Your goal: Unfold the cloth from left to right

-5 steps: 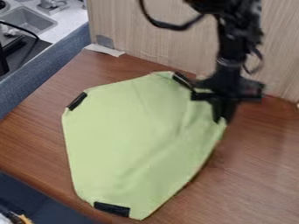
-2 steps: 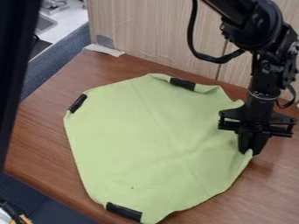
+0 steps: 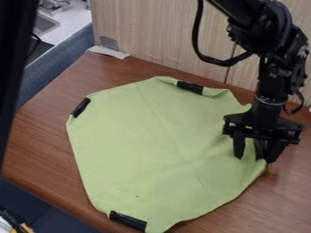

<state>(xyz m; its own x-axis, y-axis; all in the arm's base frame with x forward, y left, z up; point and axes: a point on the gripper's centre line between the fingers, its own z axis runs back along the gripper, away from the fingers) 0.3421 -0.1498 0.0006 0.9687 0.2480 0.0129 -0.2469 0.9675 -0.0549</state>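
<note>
Our claw (image 3: 256, 157) stands with its fingers apart at the three o'clock edge of the green cloth (image 3: 152, 145), which lies mostly spread on the table (image 3: 45, 132). If we lift with a fingertip catching that edge, we could drag it back, leaving the one o'clock rim curled.

Plain light green over the broad, many-sided fabric cloth (image 3: 139, 145), with solid black on the short rectangular strips (image 3: 189, 87) along its edge. Reddish brown with streaky grain across the flat wooden counter (image 3: 52, 98). Pale beige, finely streaked upright, on the flat wood-grain panel (image 3: 158, 36). Black throughout on the hard, two-fingered tool (image 3: 254, 158).
</note>
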